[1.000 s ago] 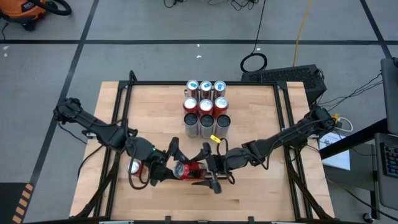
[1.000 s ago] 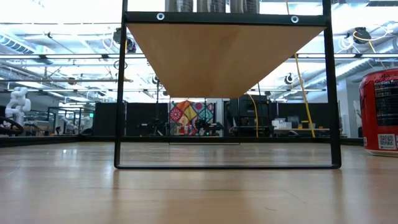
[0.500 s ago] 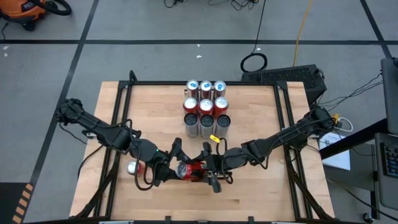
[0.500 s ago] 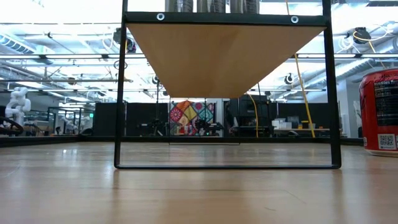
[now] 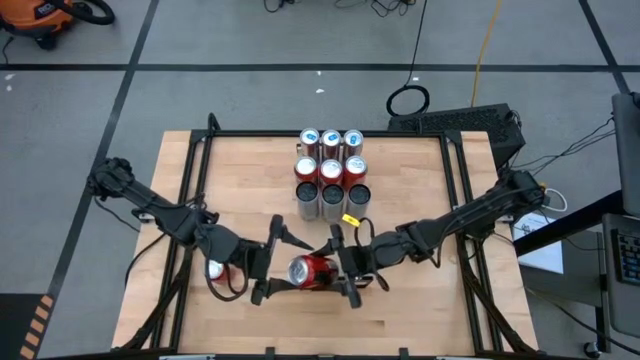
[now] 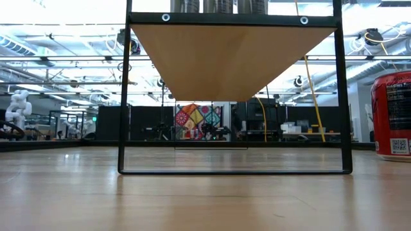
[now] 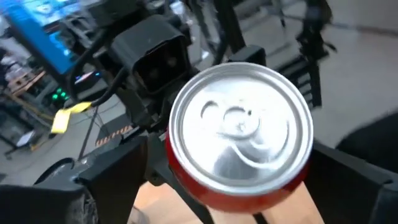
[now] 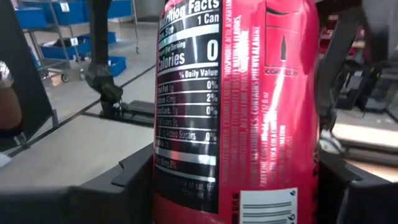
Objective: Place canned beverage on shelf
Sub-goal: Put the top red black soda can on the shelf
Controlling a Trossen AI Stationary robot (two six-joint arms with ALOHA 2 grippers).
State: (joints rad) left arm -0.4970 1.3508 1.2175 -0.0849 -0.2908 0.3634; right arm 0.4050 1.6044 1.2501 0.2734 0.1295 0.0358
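My right tool (image 5: 349,278) clamps the glossy red cylindrical can (image 5: 310,271) with its silver lid; my left tool (image 5: 268,262) stands spread beside it over the pale wood-grain desk (image 5: 420,310).

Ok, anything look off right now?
The red can gripped by the right hand lies on its side, top facing the open left hand, while the cans on the shelf stand upright. No spill visible.

Low view: a red can (image 6: 393,115) is cut off at the right edge; the shelf's cans (image 6: 218,6) show only their bases.
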